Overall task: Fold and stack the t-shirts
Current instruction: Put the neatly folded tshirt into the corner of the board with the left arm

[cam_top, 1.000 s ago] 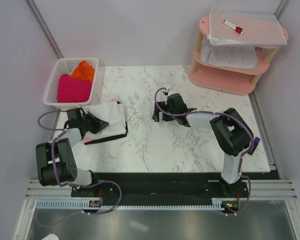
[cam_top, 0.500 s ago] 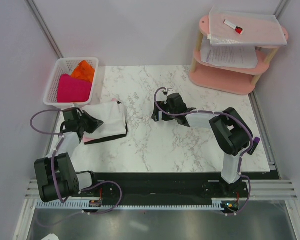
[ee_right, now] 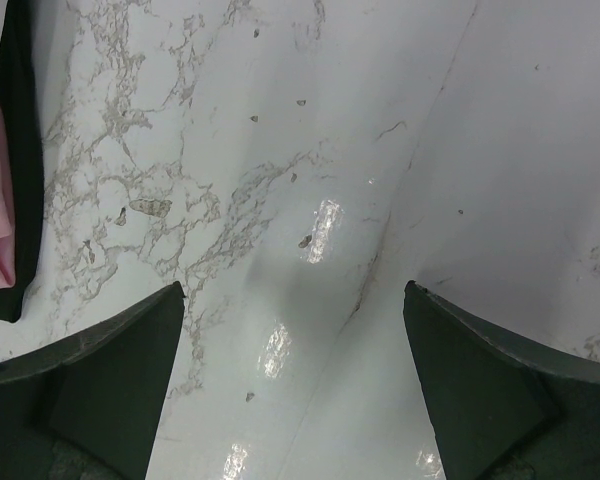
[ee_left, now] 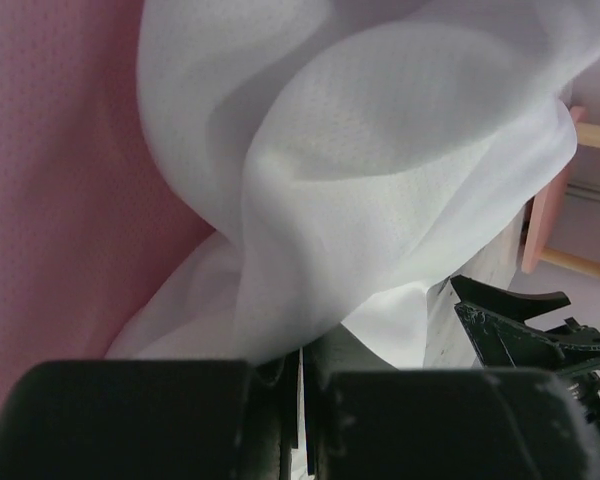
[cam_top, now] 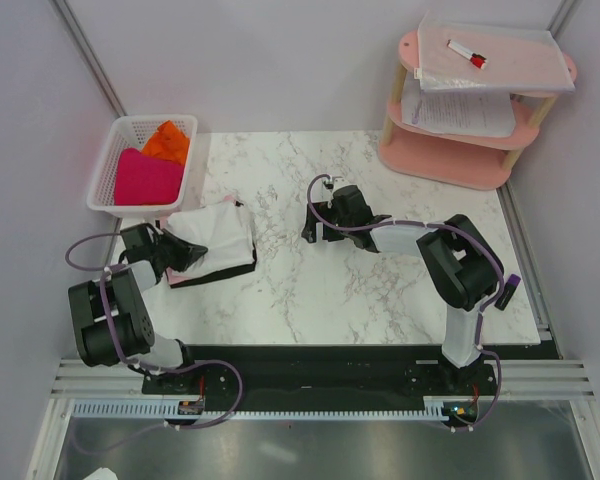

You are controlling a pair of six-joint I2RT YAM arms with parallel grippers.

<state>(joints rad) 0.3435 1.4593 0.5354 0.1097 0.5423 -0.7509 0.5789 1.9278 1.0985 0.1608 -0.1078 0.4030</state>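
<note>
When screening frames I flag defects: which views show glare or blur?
Right wrist: glare patches on the glossy white marble tabletop. Left wrist: white cloth t-shirt fills the view; black left gripper looks soft. Top external: evenly lit, sharp.

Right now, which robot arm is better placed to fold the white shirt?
Probably left. The left tool is shut on the white t-shirt; the right tool hangs open over the bare marble table, apart from it.

The stacked t-shirts (cam_top: 220, 232) lie on the table's (cam_top: 380, 290) left, just before the basket (cam_top: 102, 170).
</note>
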